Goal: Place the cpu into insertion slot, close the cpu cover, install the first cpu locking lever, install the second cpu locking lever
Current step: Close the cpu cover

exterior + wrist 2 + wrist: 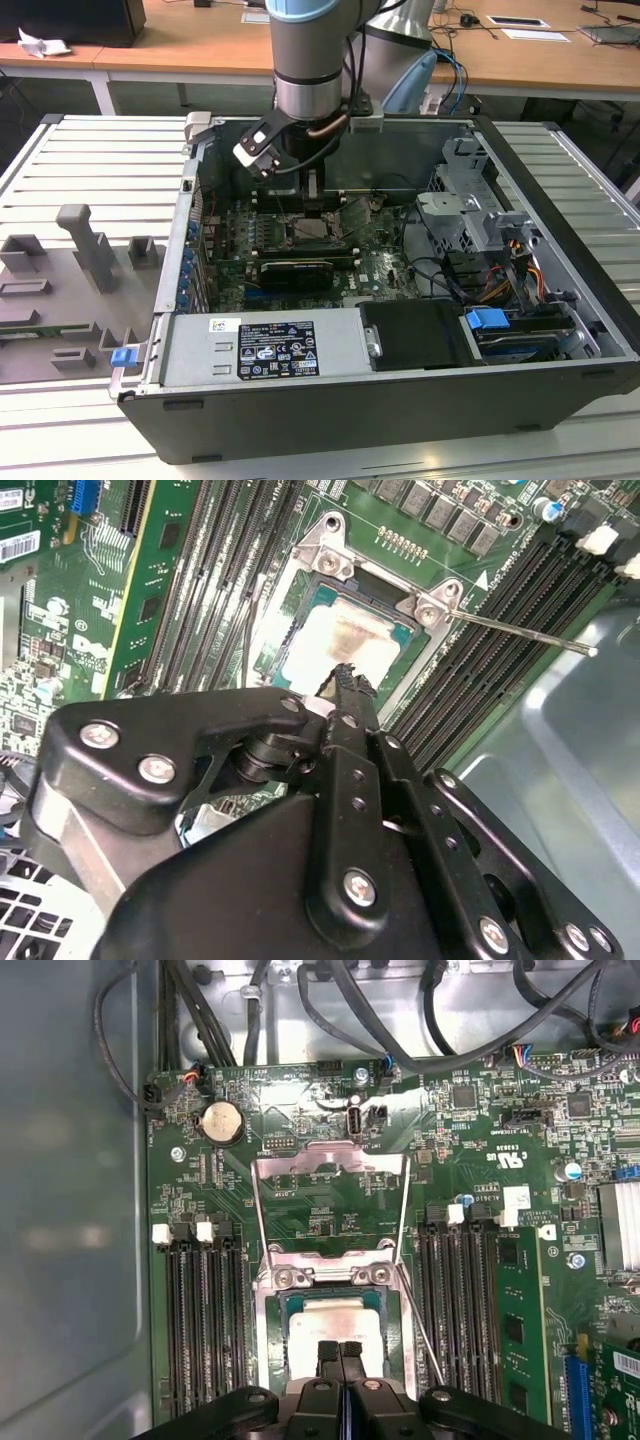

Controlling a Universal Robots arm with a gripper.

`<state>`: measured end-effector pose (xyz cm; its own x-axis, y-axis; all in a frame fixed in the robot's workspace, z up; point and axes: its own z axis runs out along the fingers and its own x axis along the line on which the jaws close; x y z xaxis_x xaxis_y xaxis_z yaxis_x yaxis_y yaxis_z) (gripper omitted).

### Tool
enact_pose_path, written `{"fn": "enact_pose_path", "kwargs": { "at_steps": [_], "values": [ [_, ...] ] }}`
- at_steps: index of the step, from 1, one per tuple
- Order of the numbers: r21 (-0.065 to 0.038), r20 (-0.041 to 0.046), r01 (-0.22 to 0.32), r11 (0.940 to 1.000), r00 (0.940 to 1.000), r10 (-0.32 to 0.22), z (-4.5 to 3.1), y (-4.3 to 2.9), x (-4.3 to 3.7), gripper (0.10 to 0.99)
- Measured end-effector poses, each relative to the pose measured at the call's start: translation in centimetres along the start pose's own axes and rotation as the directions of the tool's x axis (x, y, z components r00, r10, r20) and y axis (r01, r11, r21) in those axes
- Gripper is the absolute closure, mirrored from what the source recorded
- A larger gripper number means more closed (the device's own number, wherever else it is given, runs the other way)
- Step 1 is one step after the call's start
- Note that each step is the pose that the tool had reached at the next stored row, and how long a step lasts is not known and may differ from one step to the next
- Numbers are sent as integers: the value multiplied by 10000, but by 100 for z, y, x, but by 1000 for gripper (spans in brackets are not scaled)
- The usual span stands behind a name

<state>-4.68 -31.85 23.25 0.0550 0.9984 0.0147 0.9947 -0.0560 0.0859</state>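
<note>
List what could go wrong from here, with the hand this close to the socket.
1. The hand, shut, hangs right over the cpu in the insertion slot; a push down could scratch or shift it.
2. The thin lever juts out beside the slot; the hand might snag and bend it.
3. The cpu cover is open; bumping it could strain its hinge.
</note>
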Motion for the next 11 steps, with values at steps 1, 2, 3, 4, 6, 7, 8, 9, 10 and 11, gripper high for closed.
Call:
{"fn": "enact_pose_path", "kwargs": {
  "at_steps": [1, 2, 3, 4, 6, 7, 8, 9, 10, 11],
  "values": [
    [0, 0, -2, 10000, 10000, 2, -12, 1, 0, 980],
    [0, 1, -2, 10000, 10000, 2, -19, 2, 0, 980],
    [0, 1, -3, 10000, 10000, 3, -26, 2, 0, 980],
    [0, 0, -8, 10000, 10000, 8, -37, 3, 1, 980],
    [0, 1, -18, 10000, 10000, 18, -63, 5, 1, 980],
    [0, 2, -20, 10000, 10000, 20, -69, 6, 1, 980],
    [0, 2, -21, 10000, 10000, 21, -76, 7, 1, 980],
    [-1, 2, -24, 10000, 10000, 24, -87, 7, 1, 980],
    [-1, 2, -26, 10000, 10000, 26, -93, 8, 1, 980],
    [0, 2, -28, 10000, 10000, 28, -98, 9, 2, 980]
  ]
}}
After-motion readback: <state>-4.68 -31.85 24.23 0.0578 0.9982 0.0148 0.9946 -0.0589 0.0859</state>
